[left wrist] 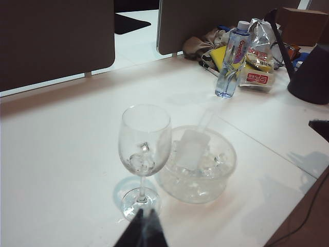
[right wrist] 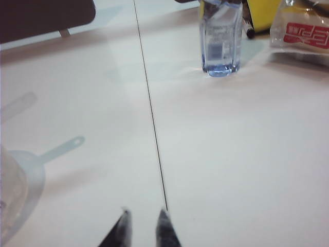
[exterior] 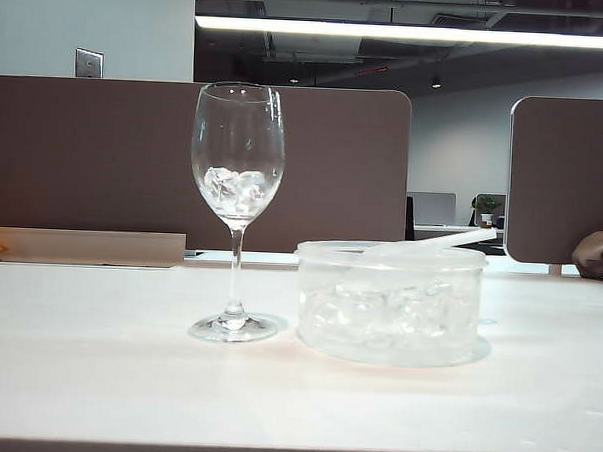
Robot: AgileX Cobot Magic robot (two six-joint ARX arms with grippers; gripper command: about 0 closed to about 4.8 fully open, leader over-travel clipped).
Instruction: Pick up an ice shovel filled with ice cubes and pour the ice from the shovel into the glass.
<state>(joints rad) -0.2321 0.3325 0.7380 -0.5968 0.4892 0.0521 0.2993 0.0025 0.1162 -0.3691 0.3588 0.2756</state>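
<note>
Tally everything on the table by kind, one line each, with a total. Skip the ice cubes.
Wine glass: 1
Ice shovel, lying in the tub: 1
Round plastic tub: 1
Water bottle: 1
Snack packets with red labels: at least 2; the pile behind is too cluttered to count
Total: 6 at least
Neither hand holds any of them.

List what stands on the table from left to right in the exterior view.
Glass holding ice cubes → round plastic tub of ice → ice shovel, lying across the tub's rim with its handle pointing right. Neither claw shows in this view.
</note>
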